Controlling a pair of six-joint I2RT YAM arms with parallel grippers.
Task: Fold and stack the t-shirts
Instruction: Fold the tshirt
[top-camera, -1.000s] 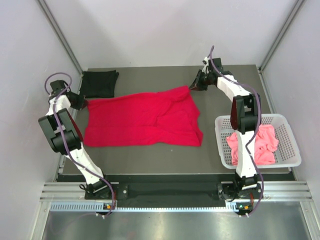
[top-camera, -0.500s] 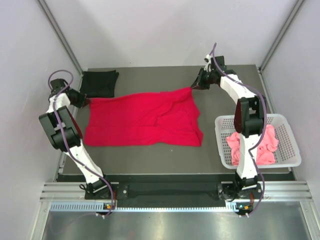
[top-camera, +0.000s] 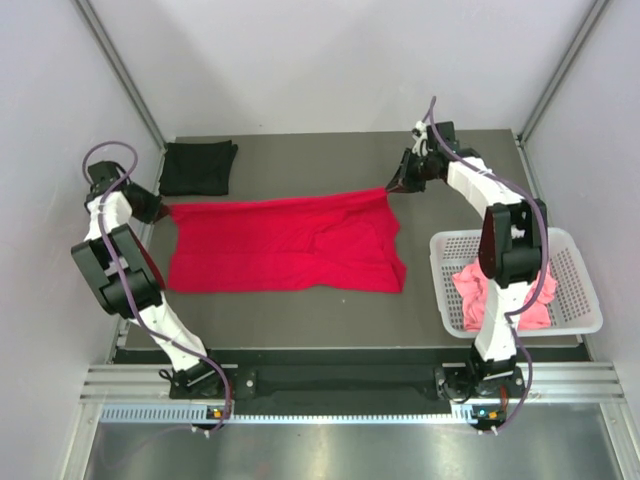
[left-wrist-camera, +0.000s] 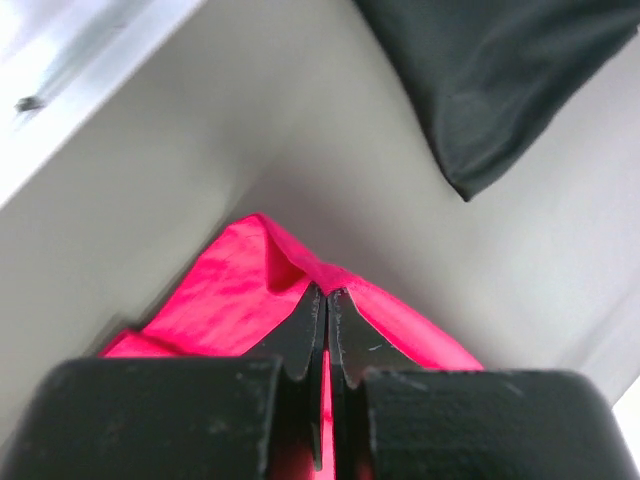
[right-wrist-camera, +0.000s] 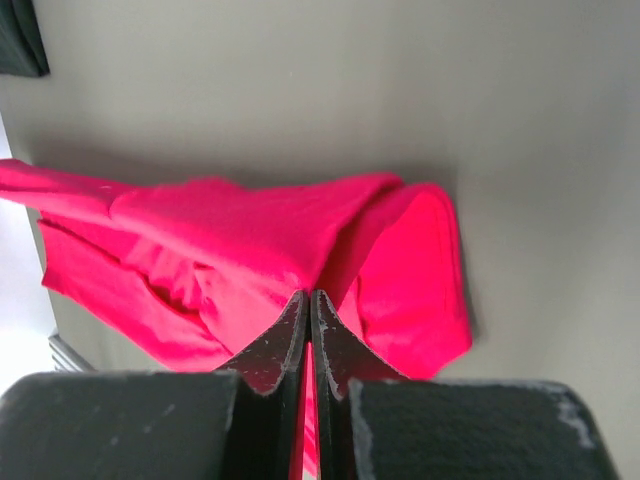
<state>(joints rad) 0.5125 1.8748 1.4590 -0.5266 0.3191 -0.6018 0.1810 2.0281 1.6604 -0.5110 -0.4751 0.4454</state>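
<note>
The red shirt (top-camera: 285, 245) lay mid-table, near hem down, its far edge stretched between the left gripper (left-wrist-camera: 327, 300) and right gripper (right-wrist-camera: 310, 300), each clamped on a corner. Such thin bites could slip under more pull. The wrist views showed those bites. Only the top view showed the whole span and the pink shirt (top-camera: 540, 278) in the basket (top-camera: 577, 262).

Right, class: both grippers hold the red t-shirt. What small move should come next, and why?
Probably draw both toward the near hem to fold it in half: the left gripper and right gripper are each shut on a far corner of the red t-shirt, whose far edge is pulled straight.
</note>
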